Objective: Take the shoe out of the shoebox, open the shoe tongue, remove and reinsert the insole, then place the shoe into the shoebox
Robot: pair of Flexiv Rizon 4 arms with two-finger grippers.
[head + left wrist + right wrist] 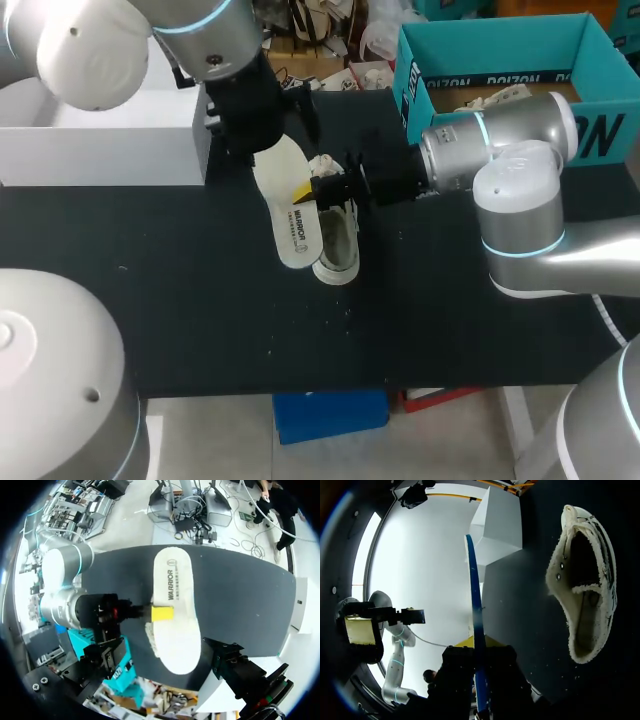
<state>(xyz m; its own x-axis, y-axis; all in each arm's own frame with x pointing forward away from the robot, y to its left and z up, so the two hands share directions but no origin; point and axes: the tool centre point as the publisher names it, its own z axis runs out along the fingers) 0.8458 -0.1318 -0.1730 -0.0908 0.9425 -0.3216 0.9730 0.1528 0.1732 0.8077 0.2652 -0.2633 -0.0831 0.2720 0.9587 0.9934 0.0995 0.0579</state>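
Both arms fill the foreground. The left arm (200, 30) and right arm (520, 180) meet over the shoe (338, 250), which lies on the black table (200, 320). The teal shoebox (490, 40) stands well apart from the shoe, on the right arm's side, so the first step looks done.

From the right wrist the shoe's mouth gapes and looks bare inside. I judge the tongue opened and the insole (290, 215) removed; it hangs in the air just beside the shoe. The right end effector (308, 190) is pinching the insole's edge near mid-length. The left end effector (250, 120) sits at the insole's far end, and it is open, not gripping.

Left to do: slide the insole back in, then return the shoe to the shoebox.
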